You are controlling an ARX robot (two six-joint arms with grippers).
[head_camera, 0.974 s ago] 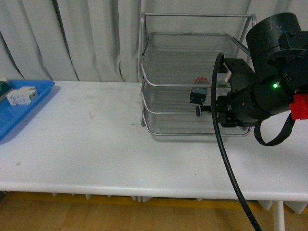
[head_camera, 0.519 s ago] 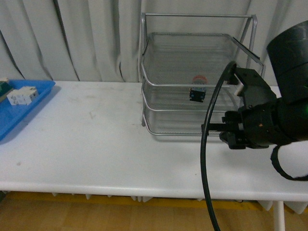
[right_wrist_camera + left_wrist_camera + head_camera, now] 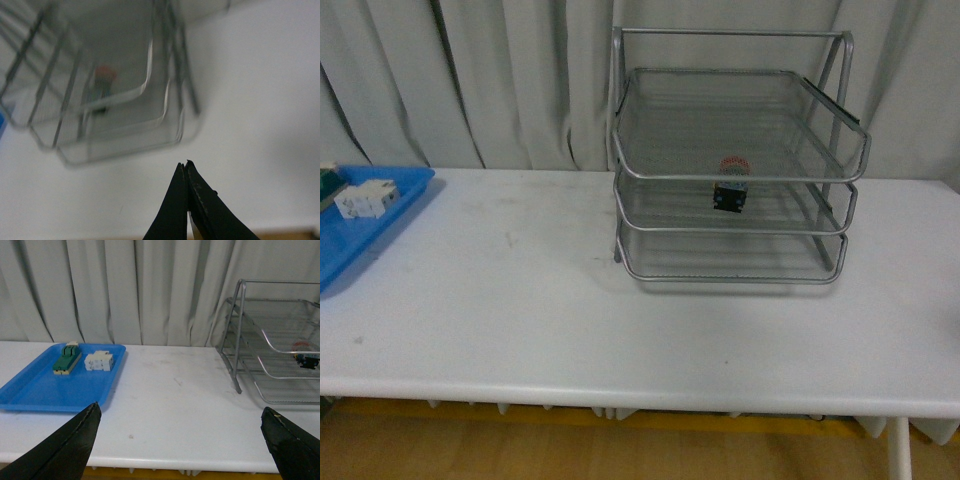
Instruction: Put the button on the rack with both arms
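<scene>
Button (image 3: 732,185) sitting in the middle tier of the rack (image 3: 740,160), toward the front, red cap up, free of both arms. Rack standing on the white table (image 3: 520,300), at about 1 o'clock from table centre. Blue tray (image 3: 365,225) at 9 o'clock, carrying a white block (image 3: 365,200). Right pincer (image 3: 186,172) closed, empty, clear of the rack; left pincer (image 3: 182,437) spread wide, empty.
</scene>
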